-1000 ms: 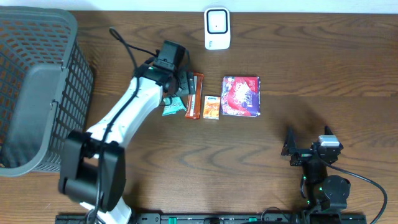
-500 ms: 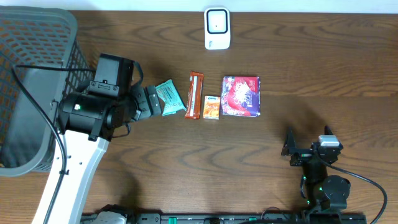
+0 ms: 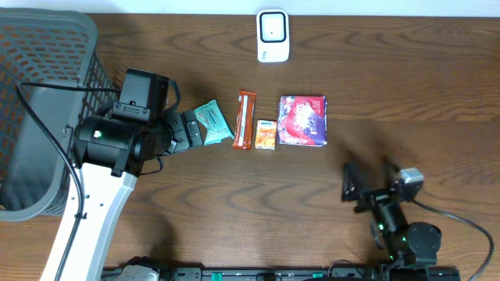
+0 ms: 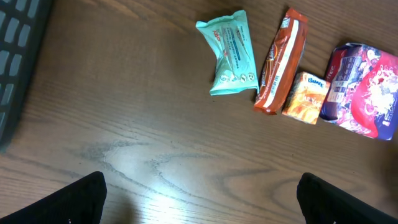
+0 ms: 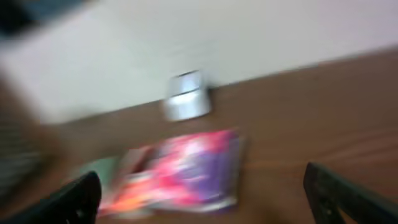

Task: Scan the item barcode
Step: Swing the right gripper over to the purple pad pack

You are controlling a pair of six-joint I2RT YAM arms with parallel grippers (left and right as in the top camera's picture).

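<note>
Four items lie in a row on the wooden table: a teal packet (image 3: 212,123) (image 4: 231,53), an orange-brown bar (image 3: 245,119) (image 4: 281,61), a small orange pack (image 3: 266,134) (image 4: 306,98) and a purple-red packet (image 3: 302,120) (image 4: 364,90) (image 5: 186,168). The white scanner (image 3: 273,35) (image 5: 186,102) stands at the far edge. My left gripper (image 3: 187,129) (image 4: 202,199) hangs open just left of the teal packet, holding nothing. Near the front right, my right gripper (image 3: 369,181) (image 5: 202,193) is open and empty, facing the items; its view is blurred.
A large dark mesh basket (image 3: 47,101) (image 4: 15,56) fills the left end of the table, beside my left arm. The wall rises right behind the scanner.
The left arm pulled back leftward from the items, leaving the teal packet on the table, then held still. The right gripper has just swung up and left toward the items.
</note>
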